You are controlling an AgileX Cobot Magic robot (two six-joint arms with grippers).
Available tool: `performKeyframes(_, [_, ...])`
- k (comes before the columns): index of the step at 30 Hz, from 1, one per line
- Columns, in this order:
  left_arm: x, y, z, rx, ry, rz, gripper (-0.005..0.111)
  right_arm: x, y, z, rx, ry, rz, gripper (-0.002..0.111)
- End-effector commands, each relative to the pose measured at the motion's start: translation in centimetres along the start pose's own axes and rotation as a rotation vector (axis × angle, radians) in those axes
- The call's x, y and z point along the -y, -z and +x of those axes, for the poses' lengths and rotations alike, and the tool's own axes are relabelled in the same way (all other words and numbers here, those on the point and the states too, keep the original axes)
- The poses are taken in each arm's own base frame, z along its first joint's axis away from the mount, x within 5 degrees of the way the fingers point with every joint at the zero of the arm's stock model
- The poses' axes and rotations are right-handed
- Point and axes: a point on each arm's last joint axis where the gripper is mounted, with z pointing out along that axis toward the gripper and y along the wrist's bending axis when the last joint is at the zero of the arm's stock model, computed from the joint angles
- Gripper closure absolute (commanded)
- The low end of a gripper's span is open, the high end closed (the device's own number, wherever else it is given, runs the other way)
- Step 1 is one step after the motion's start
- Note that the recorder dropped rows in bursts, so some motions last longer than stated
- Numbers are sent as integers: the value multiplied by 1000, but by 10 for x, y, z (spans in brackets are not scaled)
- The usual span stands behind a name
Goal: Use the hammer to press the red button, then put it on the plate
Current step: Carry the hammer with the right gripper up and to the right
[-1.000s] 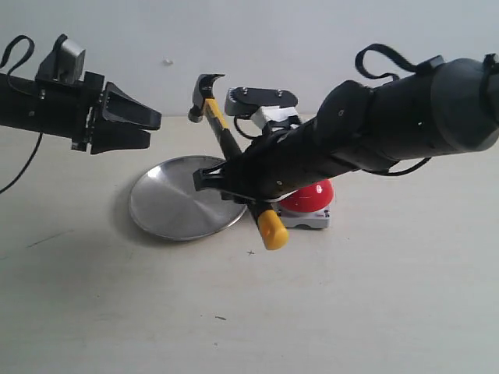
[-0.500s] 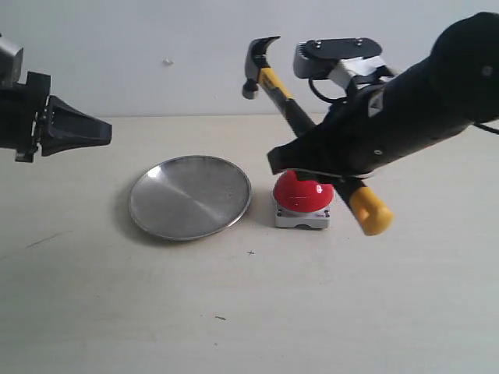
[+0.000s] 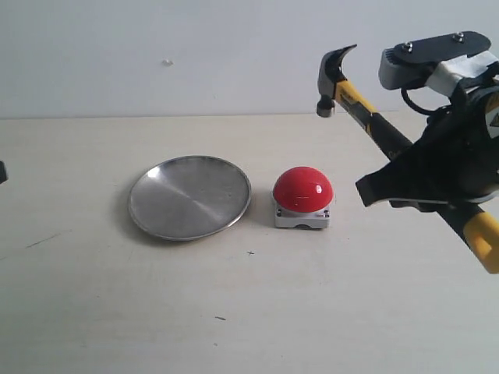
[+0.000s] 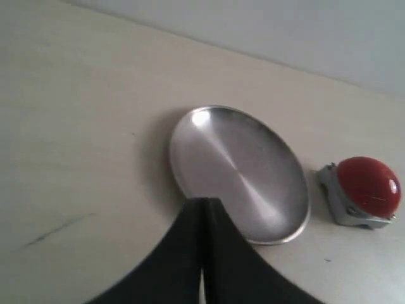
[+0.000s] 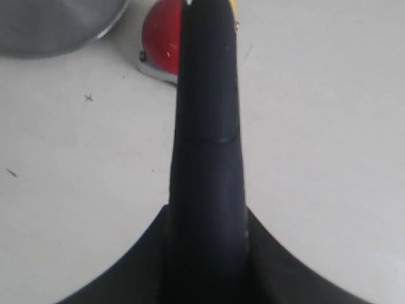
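Black-and-yellow claw hammer [image 3: 378,123], clamped in the right gripper [image 3: 390,187], has drawn back; glossy red dome button [image 3: 303,189] sits ahead. Left gripper [image 4: 202,206] closed, empty.

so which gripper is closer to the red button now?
Right. The right gripper, holding the hammer, is raised beside the red button; the left gripper is beyond the plate.
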Motion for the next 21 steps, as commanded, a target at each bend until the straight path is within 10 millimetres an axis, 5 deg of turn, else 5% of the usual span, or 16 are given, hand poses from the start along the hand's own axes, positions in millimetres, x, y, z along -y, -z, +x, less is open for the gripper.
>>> performKeyframes(1, [8,39,9,140,-31,-71,107,1,4,0,15,11,-8,108])
performKeyframes(12, [10,121,50,602,83,-211,107,-3,-7,2,112,14,-54,108])
performKeyframes(18, [4,133,73,722,71,-237,107,-2,-11,0,158,5,-60,108])
performKeyframes(21, [0,125,85,695,70,-216,107,19,-15,1,138,-28,-1,108])
